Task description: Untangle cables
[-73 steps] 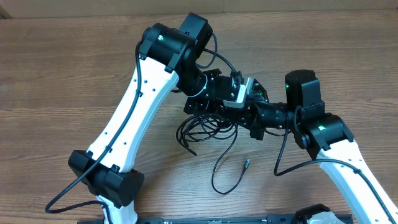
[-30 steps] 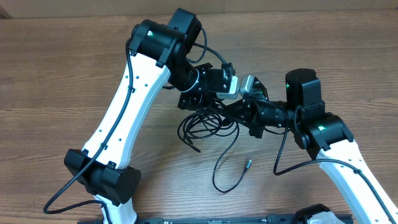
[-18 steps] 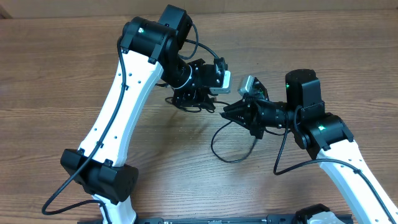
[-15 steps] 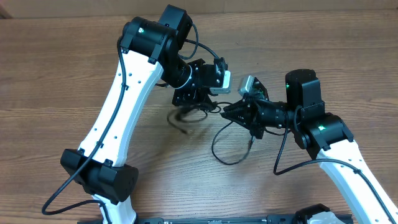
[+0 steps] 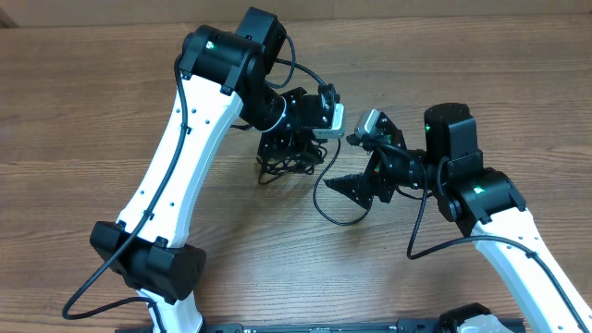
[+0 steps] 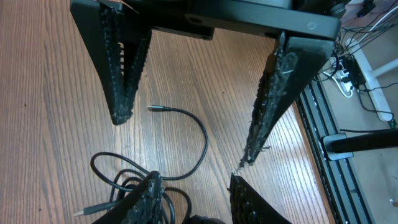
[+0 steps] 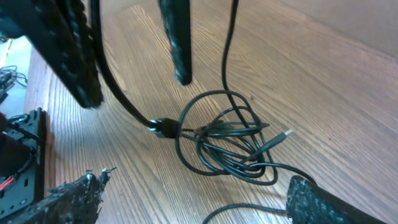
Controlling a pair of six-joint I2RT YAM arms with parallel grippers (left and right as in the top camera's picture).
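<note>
The right claw [image 6: 185, 137] gapes empty and the left claw [image 6: 194, 182] sits half-closed, grip unclear, by the cables [image 7: 227, 143] bunched above the table's [image 5: 92, 120] middle, so tugging a wrong strand risks cinching them tighter.

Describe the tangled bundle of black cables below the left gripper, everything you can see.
The bundle is thin, glossy black cord, rubbery-looking, wound into several overlapping loops. A flat silver plug pokes out on one side, a thicker black nub on the other. It hangs above the wooden table. Two strands rise toward the left gripper; whether they are pinched is hidden. The open right gripper holds none of it.
</note>
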